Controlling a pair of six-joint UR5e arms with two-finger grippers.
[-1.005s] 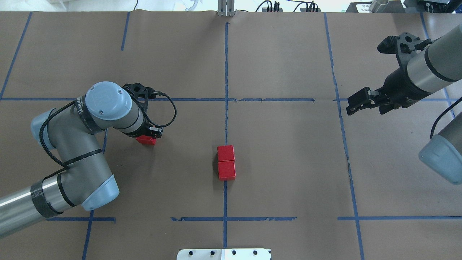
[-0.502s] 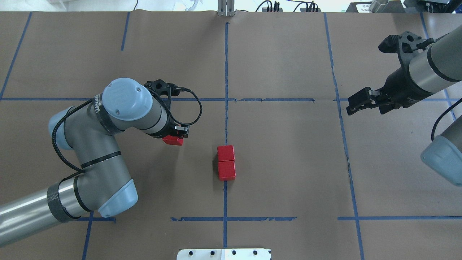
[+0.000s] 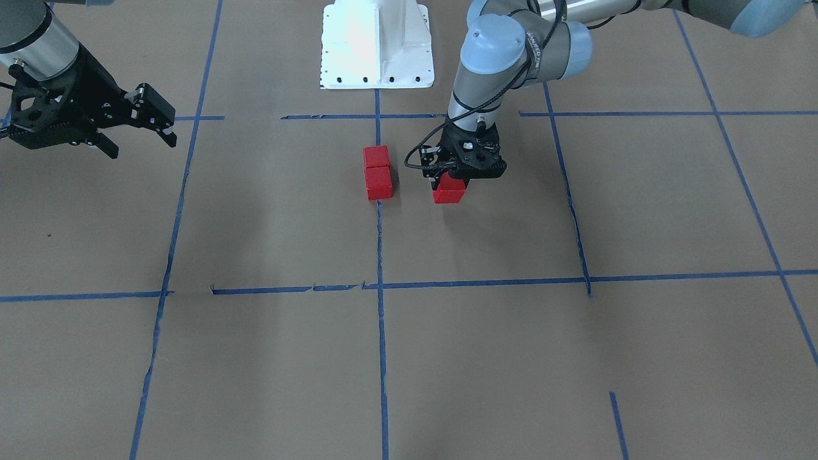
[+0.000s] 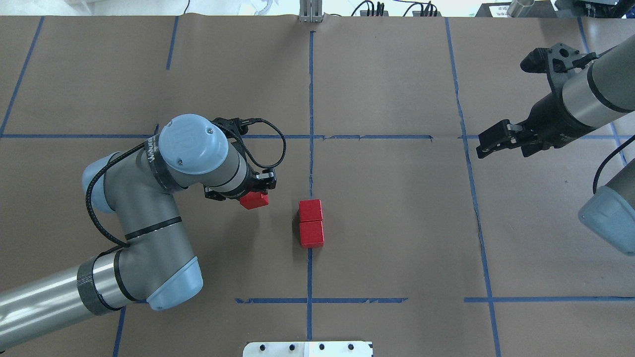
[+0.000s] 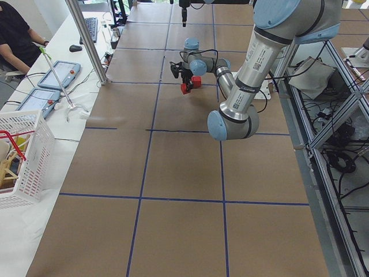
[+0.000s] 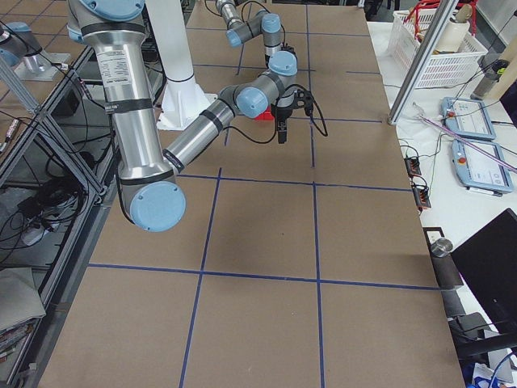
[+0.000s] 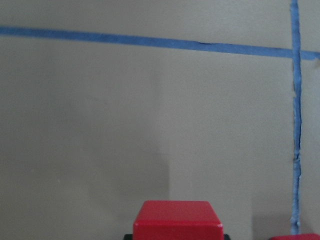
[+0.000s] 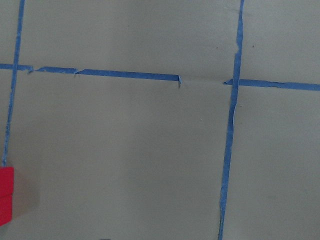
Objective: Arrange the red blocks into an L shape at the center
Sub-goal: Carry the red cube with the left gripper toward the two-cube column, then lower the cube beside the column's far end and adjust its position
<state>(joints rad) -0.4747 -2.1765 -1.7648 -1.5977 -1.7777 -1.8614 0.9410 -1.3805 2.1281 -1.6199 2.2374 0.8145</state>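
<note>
Two red blocks (image 4: 311, 223) sit touching mid-bench, well clear of every edge; the left gripper (image 4: 255, 198), clamped on the third block (image 4: 255, 201), seems low enough to knock them crooked.

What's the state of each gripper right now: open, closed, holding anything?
Left gripper: closed on a red block, held off to the side of the other two.
Right gripper: open, holding nothing.

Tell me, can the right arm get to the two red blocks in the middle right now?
Probably yes. Bare paper lies between the right tool and the two blocks, and the left tool, holding the third block, is on their other side, apart from them.
</note>
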